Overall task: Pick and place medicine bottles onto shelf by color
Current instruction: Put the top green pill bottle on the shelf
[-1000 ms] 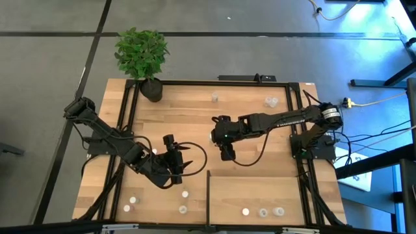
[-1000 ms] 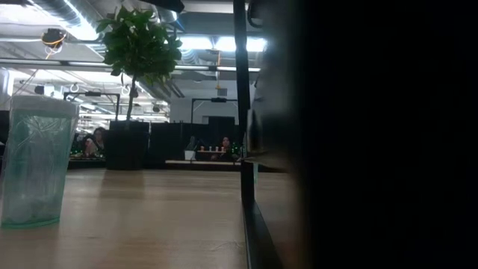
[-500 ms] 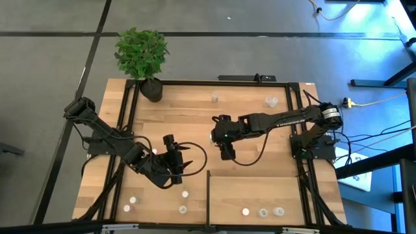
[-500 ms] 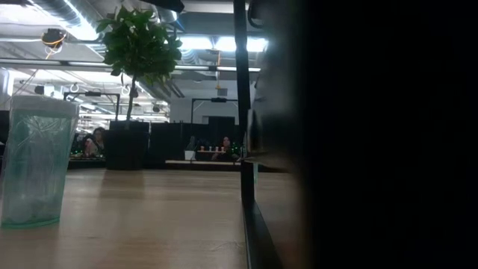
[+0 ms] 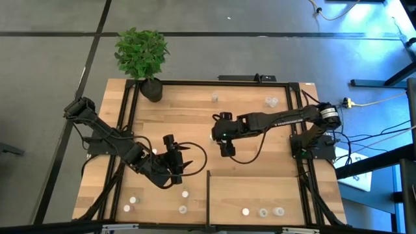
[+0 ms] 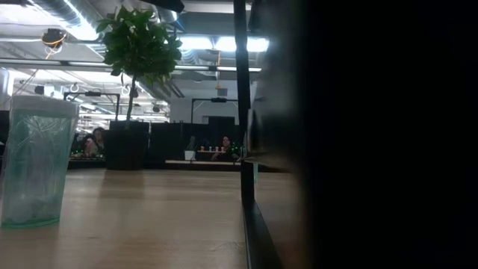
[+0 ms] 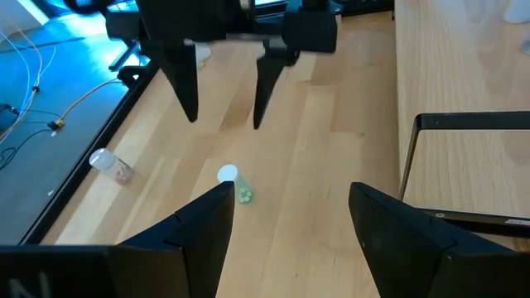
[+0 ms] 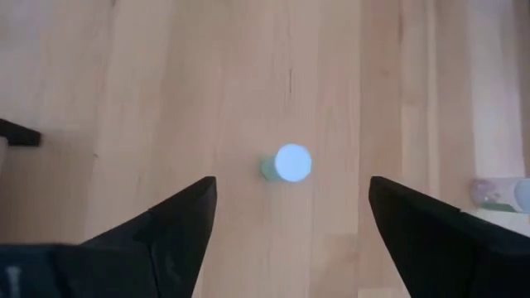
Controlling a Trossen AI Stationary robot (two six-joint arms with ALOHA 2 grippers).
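Pale wooden counter [image 5: 195,123] is seen under the spread right end effector [image 8: 290,219]; a small white-capped bottle [image 8: 287,164] stands below it. Light and easily tipped, it is best pinched at the body.

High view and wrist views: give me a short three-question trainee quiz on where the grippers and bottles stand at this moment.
1. True or false: the right gripper has its fingers clamped on the white-capped bottle.
2. How many shelf bottles stand on the shelf? A: one. B: three. C: six.
3. Fill in: the left gripper holds ____.

Key:
1. False. The fingers are spread wide, and the bottle sits on the table between them, untouched.
2. B. They stand in a row near the shelf's near edge.
3. Nothing. Its fingers are open above the table.
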